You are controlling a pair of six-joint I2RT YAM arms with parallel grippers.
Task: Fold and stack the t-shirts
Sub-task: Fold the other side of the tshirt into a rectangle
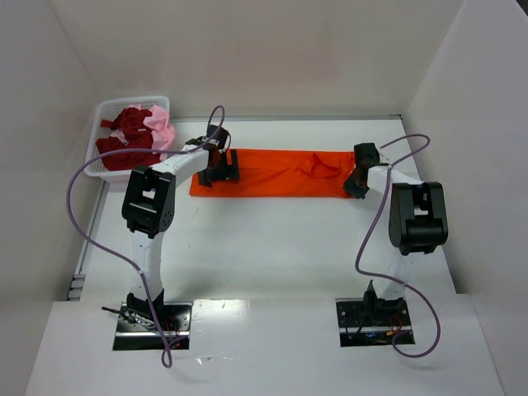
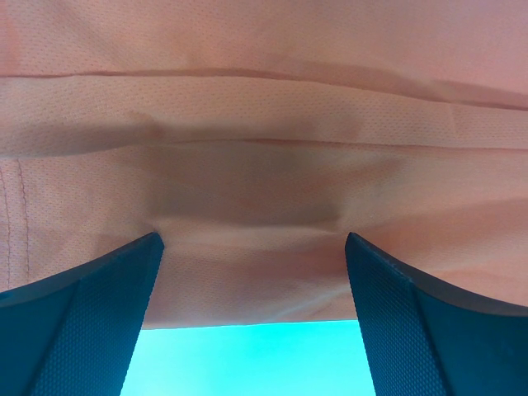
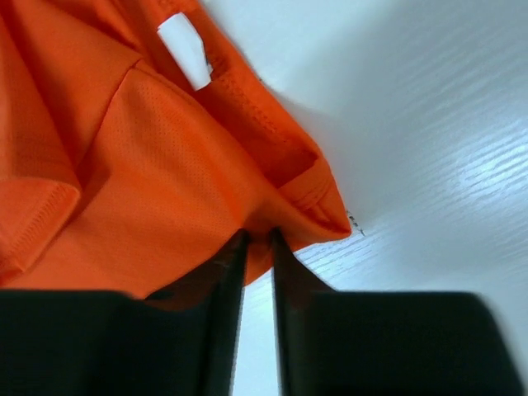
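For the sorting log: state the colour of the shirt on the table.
Bright orange shirt, clearest in top view.

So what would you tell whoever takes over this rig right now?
Left tool: open, low over the left end of the orange shirt, holding nothing.
Right tool: pinched on the shirt's right-end hem.
Things: the orange shirt lies on the table as a long strip. The dark red shirts and the pink shirt sit crumpled in the basket, far left.
Done: lengthwise fold.
Left: fold the strip across, fold the basket shirts, stack all.
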